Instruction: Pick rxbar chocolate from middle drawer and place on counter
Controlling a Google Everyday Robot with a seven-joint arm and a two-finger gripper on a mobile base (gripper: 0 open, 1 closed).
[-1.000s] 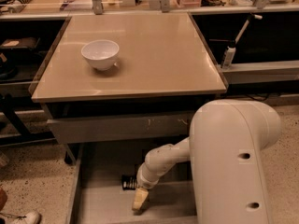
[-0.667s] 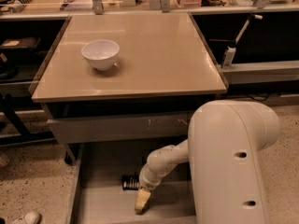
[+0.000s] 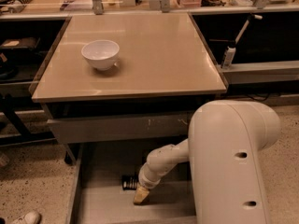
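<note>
The middle drawer stands pulled out below the counter, its grey floor showing. The rxbar chocolate is a small dark bar lying on the drawer floor, partly hidden by my arm. My gripper reaches down into the drawer from the right, with its tan tip just right of and in front of the bar, close to it. My big white arm housing covers the drawer's right side.
A white bowl sits on the counter's left part. A grey drawer front with scratch marks runs under the counter edge. Dark side shelves flank the counter. A shoe shows on the speckled floor at the lower left.
My gripper has shifted slightly in the drawer near the bar. The shoe at the lower left has moved a little. The bar and the bowl have not moved.
</note>
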